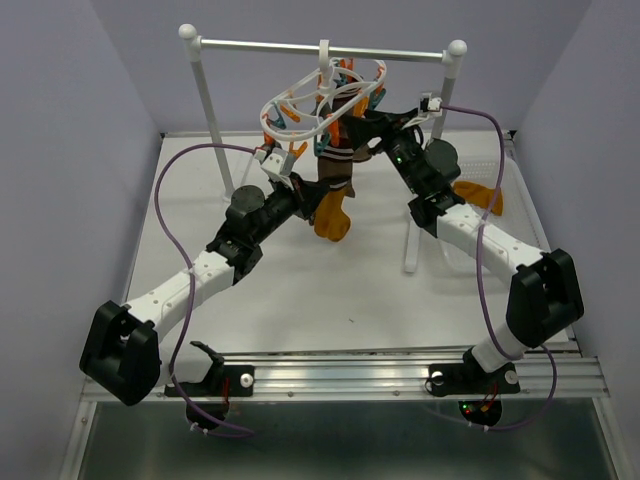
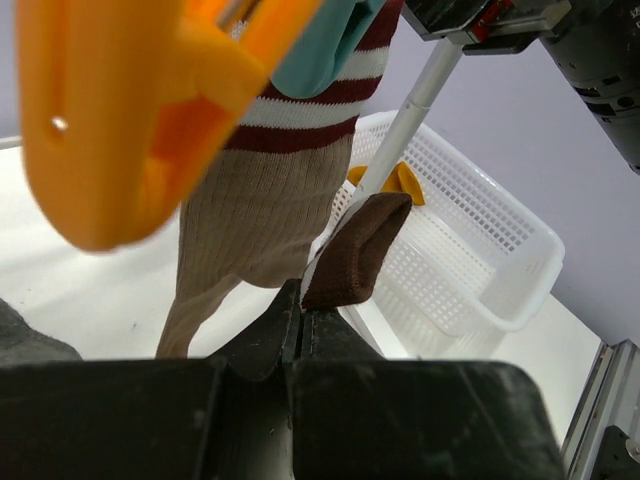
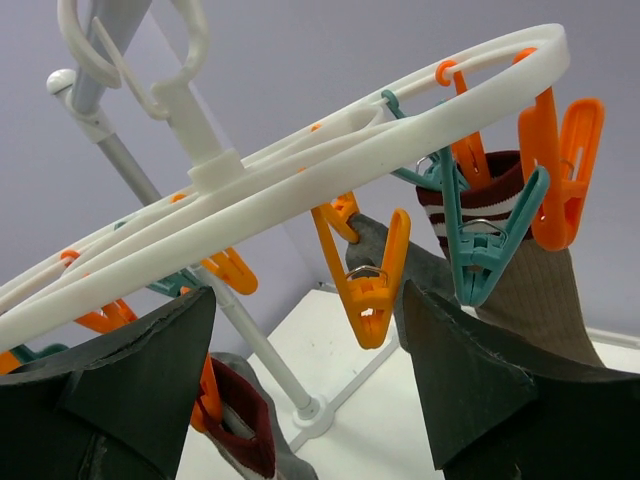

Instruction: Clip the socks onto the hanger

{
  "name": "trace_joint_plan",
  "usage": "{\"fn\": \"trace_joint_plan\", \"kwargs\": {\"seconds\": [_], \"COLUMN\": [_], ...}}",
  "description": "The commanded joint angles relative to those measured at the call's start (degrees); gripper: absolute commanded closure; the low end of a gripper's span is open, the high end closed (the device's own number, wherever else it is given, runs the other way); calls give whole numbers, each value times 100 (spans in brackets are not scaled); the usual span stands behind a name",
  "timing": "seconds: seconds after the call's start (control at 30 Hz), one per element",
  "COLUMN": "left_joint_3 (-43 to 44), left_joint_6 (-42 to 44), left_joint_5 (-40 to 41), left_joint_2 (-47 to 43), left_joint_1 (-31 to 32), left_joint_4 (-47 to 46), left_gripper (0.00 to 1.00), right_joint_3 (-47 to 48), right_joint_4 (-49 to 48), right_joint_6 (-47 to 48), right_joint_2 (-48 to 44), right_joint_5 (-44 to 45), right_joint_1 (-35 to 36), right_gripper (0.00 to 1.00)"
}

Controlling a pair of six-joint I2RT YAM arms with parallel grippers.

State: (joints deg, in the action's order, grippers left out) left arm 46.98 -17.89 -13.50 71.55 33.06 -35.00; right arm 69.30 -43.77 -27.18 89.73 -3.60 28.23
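Under me is a white table (image 1: 330, 290), flat and pale. Along its near edge runs a metal rail (image 1: 350, 372), and I am bolted to it at my left base (image 1: 215, 382) and my right base (image 1: 470, 382). A white rack (image 1: 320, 46) stands on the table towards the far side, one post left, one post right. A white mesh basket (image 2: 530, 285) rests at the far right, just beside the right post. A small dark speck (image 1: 350, 320) lies on the bare middle
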Motion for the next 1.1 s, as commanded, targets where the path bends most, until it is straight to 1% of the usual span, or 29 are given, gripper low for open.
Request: {"fn": "trace_joint_plan", "kwargs": {"seconds": [0.0,0.13,0.2,0.23,0.33,0.57,0.7,0.73,0.9,1.0,1.07], "left_joint_3": [250,294,312,329,382,443,470,479,488,452,435], "left_joint_6": [58,58,58,49,75,154,163,163,146,181,207], "left_joint_5": [-74,-92,-66,-57,-4,66,154,172,207,268,365], "left_joint_2": [17,87,114,131,175,245,298,307,220,132,105], "left_joint_1": [43,34,34,43,43,34,34,34,34,43,34], "left_joint_4": [-446,-428,-428,-428,-384,-376,-367,-367,-332,-332,-332], "left_gripper": [100,100,100,100,100,100,100,100,100,100,100], "right_joint_3": [365,453,479,488,523,637,752,769,813,848,857], "right_joint_4": [-369,-457,-457,-457,-440,-484,-431,-431,-396,-369,-360], "right_joint_6": [133,204,265,283,327,477,486,485,529,573,573], "right_joint_2": [123,202,211,211,246,343,378,387,369,404,431], "right_joint_5": [307,333,342,516,605,641,500,491,483,500,535], "right_joint_1": [51,104,104,104,104,104,104,104,104,104,104], "right_gripper": [19,21,25,25,25,25,33,34,34,30,30]}}
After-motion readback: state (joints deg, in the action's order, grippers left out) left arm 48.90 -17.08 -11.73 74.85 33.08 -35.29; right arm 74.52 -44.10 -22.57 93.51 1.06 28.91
